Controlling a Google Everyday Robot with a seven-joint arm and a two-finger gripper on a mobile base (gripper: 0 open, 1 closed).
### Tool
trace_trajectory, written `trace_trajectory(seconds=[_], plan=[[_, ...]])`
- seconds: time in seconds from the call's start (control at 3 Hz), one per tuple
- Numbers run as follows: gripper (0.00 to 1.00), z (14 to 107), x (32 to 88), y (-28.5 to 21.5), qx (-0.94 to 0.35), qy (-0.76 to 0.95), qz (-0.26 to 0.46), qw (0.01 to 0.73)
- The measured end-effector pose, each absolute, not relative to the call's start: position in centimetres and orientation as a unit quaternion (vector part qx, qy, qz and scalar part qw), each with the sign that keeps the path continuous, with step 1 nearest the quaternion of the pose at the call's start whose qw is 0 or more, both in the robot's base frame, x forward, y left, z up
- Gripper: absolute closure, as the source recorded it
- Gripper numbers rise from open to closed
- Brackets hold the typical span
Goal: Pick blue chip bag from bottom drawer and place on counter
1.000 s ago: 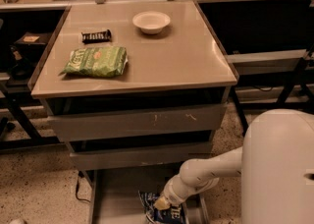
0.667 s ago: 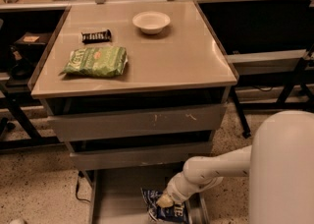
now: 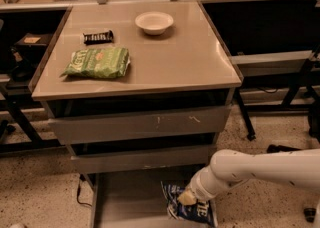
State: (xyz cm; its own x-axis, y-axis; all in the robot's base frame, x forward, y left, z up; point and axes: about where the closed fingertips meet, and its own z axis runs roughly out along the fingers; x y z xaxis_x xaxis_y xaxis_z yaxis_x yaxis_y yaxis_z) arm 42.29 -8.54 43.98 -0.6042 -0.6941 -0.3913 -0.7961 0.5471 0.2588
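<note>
The gripper (image 3: pixel 186 198) is low over the open bottom drawer (image 3: pixel 130 197), its pale tip pressed against the upper edge of the blue chip bag (image 3: pixel 197 211). It has hold of the bag. The bag hangs above the right side of the drawer floor, near the front, tilted, with its white lettering facing up.

Compared with a second ago, gripper and bag both sit a little further right, and the gripper is slightly higher. The white arm (image 3: pixel 260 168) now reaches in from the right as a long level tube, where before a big rounded white bulk filled the lower right corner.

The counter (image 3: pixel 190 57) looks unchanged: the green chip bag (image 3: pixel 97 62) lies near its left edge, the small black candy bar (image 3: pixel 98 36) just behind it, and a white bowl (image 3: pixel 154 22) stands toward the back. The two upper drawers (image 3: pixel 140 124) are pushed in as before.
</note>
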Motion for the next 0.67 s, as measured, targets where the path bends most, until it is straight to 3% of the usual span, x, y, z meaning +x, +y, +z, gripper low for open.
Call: trace_trajectory(seconds=[0.33, 0.67], plan=[[1.00, 52.5, 42.5, -12.2, -0.417, 0.882, 0.162, 0.148], [1.00, 54.6, 44.0, -12.0, -0.418, 0.878, 0.159, 0.171]])
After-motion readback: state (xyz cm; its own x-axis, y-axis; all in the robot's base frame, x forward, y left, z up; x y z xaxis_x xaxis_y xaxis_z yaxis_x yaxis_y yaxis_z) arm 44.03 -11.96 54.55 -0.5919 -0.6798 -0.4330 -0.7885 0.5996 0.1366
